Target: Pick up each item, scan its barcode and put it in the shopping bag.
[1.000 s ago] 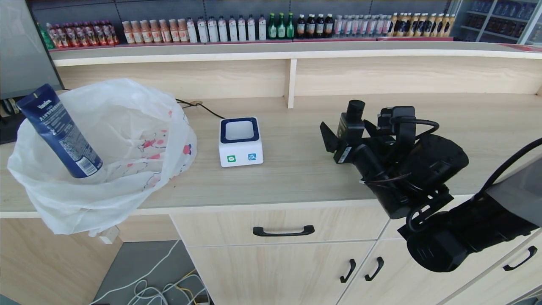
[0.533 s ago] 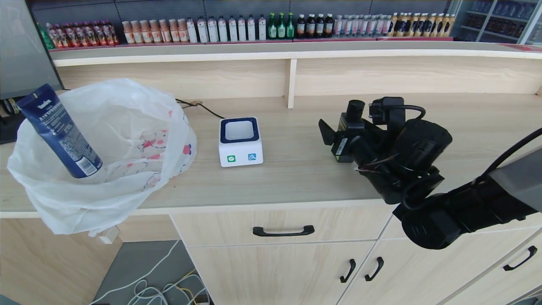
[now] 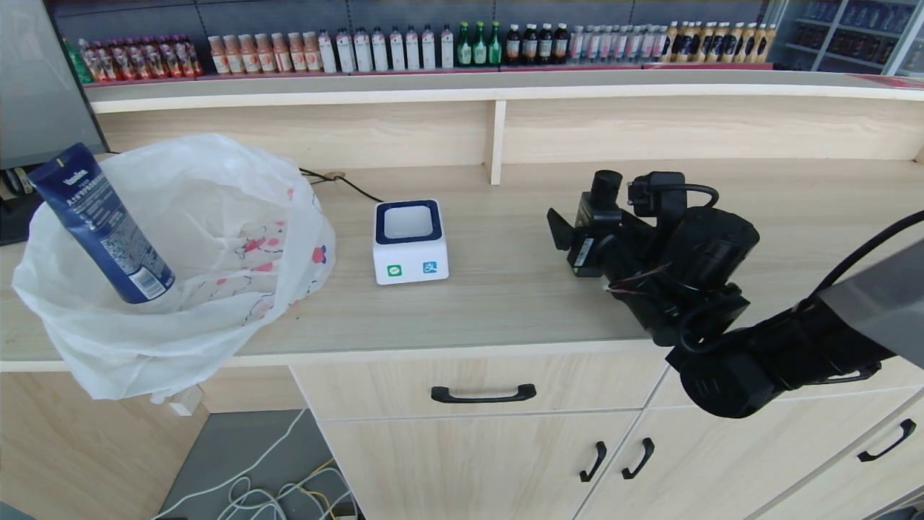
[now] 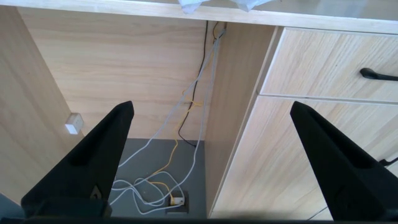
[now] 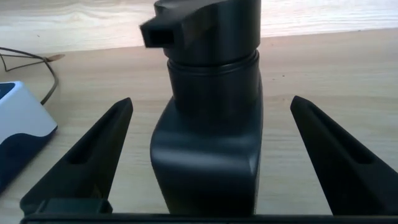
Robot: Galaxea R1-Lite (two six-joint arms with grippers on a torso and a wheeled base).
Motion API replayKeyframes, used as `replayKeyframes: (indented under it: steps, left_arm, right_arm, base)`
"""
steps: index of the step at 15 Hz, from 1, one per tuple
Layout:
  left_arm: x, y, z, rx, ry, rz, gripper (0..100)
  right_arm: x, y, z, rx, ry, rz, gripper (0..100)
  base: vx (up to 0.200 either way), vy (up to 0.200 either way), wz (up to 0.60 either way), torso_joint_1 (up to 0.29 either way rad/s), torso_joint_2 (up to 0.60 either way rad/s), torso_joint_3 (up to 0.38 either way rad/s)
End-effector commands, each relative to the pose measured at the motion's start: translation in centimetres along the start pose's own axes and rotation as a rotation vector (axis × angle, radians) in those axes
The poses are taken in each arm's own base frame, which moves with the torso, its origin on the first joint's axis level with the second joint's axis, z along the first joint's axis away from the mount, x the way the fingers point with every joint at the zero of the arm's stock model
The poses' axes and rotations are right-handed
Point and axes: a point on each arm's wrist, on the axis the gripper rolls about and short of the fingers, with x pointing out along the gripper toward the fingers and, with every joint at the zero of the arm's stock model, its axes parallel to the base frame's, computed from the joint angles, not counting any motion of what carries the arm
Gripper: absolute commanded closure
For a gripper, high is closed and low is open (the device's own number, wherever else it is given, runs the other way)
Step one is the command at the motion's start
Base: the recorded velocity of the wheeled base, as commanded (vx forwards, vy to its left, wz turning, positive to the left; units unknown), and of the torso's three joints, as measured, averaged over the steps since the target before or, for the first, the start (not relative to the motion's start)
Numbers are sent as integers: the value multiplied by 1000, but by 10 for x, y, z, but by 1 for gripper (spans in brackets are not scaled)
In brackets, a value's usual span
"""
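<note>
Head view gives us the black bottle point(image 3: 598, 217) standing upright on the counter point(image 3: 505, 310), well to the right of the scanner point(image 3: 410, 242). We see a squarish dark body, a round black pump cap with a short spout, and a pale label strip down one side. Our right pincer point(image 5: 211, 104) sits around it with its two fingers spread wide, one on each side, and in the right wrist view neither finger touches the bottle. At the counter's left end the white shopping bag point(image 3: 216, 217), printed with red, stands open, and a dark blue tube point(image 3: 101, 224) leans inside it. Our left pincer point(image 4: 211, 109) hangs low beside the cupboards, above floor cables point(image 4: 161, 180), fingers likewise spread wide
</note>
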Motion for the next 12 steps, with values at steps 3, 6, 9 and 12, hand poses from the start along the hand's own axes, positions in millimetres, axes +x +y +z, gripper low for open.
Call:
replayKeyframes:
  steps: [3,6,9,12]
  left_arm:
    - [0,0,0,0,0,1,0]
    - [0,0,0,0,0,1,0]
    - [0,0,0,0,0,1,0]
    - [0,0,0,0,0,-1,0]
  right_arm:
    - [1,-1,-9,9,21,-8,0]
    - [2,-1,-11,9,23,-9,0]
    - [3,-5,-14,5,28,-17,0]
    - [4,-6,-13,8,26,-18,100]
  base:
    - [0,0,0,0,0,0]
    - [0,0,0,0,0,0]
    - [0,0,0,0,0,0]
    - [0,0,0,0,0,0]
